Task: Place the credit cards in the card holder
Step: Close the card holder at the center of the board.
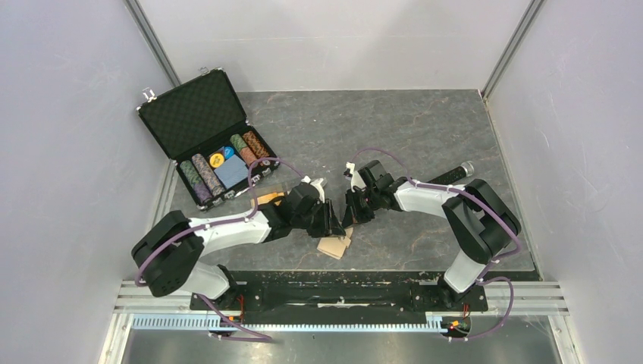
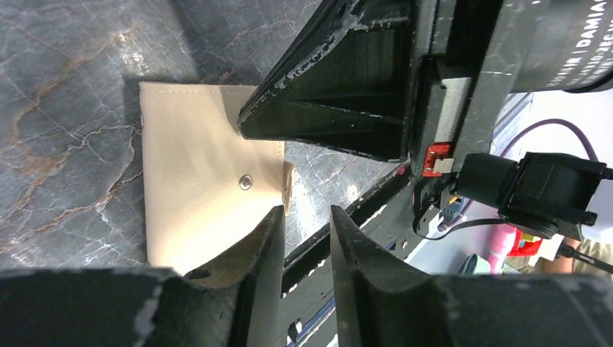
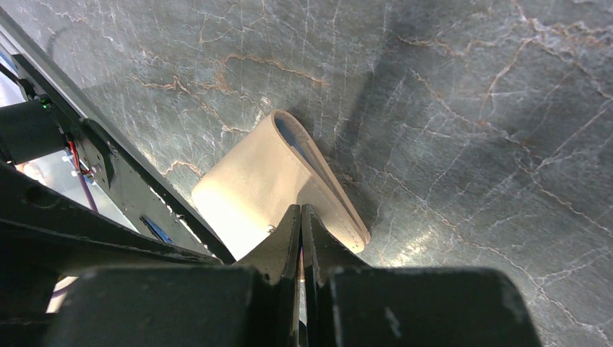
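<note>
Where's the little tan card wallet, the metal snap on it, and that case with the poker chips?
card holder (image 3: 253, 184), right wrist view, on its tan outer face.
snap (image 2: 246, 182), left wrist view, on the metal stud's centre.
poker-chip case (image 1: 199, 112), top external view, on the open lid's dark lining.

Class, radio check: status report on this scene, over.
Left claw open, empty. Right claw shut at folded holder. Orange card outside holder.

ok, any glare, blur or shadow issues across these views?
Top external: even light, sharp, soft shadows. Left wrist: left fingers soft, background at right blown out. Right wrist: right fingers blurred, dark shadow across the table, glare spot beside the card holder.
</note>
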Controlling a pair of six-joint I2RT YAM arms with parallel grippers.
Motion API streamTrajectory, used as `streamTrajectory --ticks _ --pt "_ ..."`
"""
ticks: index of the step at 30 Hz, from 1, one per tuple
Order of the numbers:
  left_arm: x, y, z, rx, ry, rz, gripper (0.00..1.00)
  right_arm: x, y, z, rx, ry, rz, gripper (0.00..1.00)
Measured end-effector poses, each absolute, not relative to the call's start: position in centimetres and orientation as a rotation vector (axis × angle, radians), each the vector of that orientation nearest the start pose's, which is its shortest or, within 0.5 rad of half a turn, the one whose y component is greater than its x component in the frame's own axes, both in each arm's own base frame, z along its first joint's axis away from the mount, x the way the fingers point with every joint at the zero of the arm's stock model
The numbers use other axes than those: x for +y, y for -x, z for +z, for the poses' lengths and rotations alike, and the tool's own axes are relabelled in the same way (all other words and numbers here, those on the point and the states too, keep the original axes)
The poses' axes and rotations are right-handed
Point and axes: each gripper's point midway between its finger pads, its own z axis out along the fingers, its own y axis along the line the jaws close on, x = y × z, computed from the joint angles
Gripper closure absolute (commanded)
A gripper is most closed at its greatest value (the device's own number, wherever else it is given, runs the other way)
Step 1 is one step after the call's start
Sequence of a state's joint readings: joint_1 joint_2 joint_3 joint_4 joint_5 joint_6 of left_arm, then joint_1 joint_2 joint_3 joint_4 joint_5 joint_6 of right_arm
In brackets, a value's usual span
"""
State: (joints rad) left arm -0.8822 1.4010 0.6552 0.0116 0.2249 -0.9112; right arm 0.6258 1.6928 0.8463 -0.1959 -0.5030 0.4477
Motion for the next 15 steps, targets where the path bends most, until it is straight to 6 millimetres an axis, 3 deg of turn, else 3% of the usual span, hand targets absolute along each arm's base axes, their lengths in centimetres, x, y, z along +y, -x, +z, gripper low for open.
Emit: streamTrajectory --ticks 7,15 --pt "-32.2 -16.8 5.7 2.626 -0.099 -1.067 0.87 27.9 -21.5 2.4 2.744 0.439 0.996 1.0" --pt "-32.2 -16.8 5.3 2.636 -0.098 -1.058 0.98 27.9 -21.5 2.4 2.744 0.439 0.996 1.0"
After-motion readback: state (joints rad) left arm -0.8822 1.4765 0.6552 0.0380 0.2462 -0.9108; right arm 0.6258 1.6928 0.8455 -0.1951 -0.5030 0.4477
